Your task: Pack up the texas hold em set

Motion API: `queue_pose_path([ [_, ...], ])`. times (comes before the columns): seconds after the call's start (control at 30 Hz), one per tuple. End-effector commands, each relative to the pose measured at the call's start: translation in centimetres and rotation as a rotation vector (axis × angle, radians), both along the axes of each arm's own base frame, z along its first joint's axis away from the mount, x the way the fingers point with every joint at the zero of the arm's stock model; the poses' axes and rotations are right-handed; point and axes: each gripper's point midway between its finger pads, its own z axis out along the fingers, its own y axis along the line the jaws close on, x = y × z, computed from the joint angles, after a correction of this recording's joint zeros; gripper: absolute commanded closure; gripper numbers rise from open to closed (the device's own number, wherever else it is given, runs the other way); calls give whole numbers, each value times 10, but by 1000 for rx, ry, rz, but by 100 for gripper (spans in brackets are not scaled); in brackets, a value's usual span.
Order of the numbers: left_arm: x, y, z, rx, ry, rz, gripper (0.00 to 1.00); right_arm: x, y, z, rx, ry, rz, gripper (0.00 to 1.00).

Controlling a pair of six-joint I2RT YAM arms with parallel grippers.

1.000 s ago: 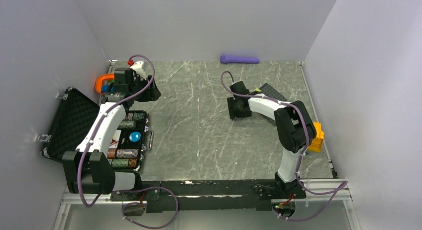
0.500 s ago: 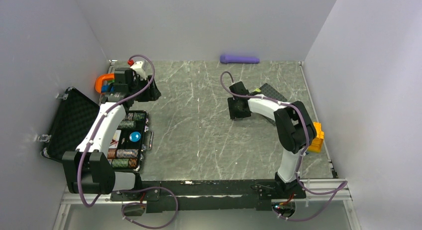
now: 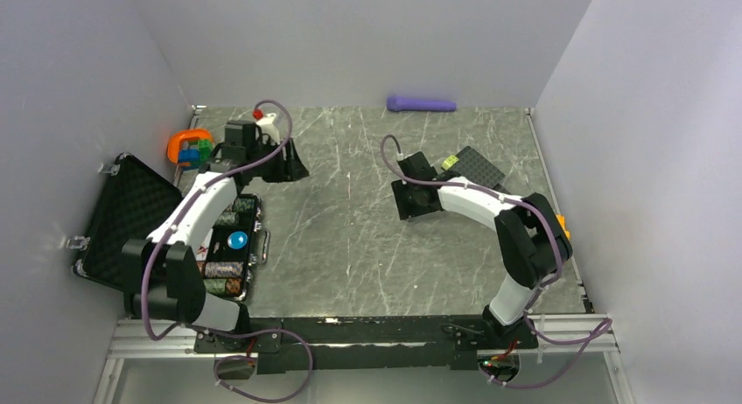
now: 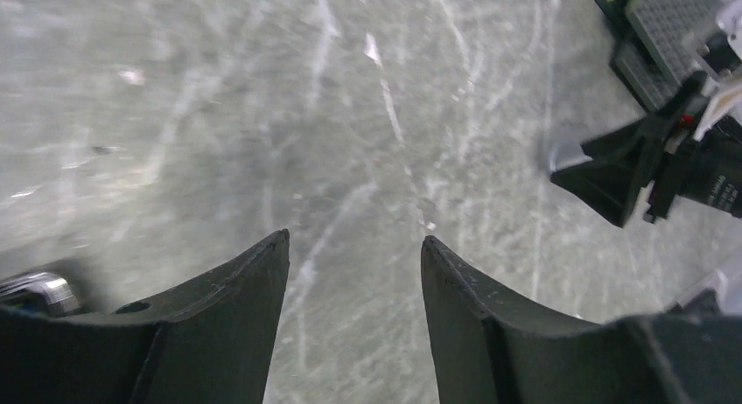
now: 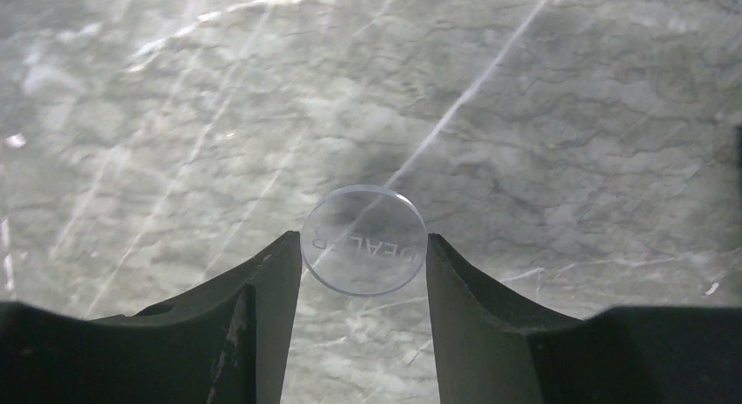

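Your right fingers are pinched on a clear round dealer disc, one tip on each side of it, over the counter near the middle, with a black studded plate at 2 o'clock from them. Your left fingers stand wide apart with nothing between them, up at about 11 o'clock. The black case lies open at 9 o'clock, with striped chip stacks and a blue disc inside it.

One case, one clear disc, one blue disc, one purple bar.
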Motion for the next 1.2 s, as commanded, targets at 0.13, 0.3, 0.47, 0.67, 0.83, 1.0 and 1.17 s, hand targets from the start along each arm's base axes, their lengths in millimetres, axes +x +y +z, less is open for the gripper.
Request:
queue_pose_path([
  [0.13,-31,-100,-35,-216,196,-308,39,-13,46,29,124,-137,205,66],
  [0.3,-58,-145,-57,-301,325,-445,40,-29,76,41,155,-217,336,66],
  [0.47,-74,-168,-71,-361,415,-503,41,-45,101,57,212,-284,443,66],
  [0.67,-84,-179,-80,-393,475,-533,43,-54,113,71,245,-334,510,66],
  [0.83,-92,-188,-82,-400,496,-567,43,-58,117,76,250,-349,537,67],
  [1.0,-97,-193,-83,-408,514,-590,48,-60,120,78,245,-357,548,67],
  [1.17,-101,-198,-82,-423,527,-616,64,-58,118,78,227,-364,541,68],
])
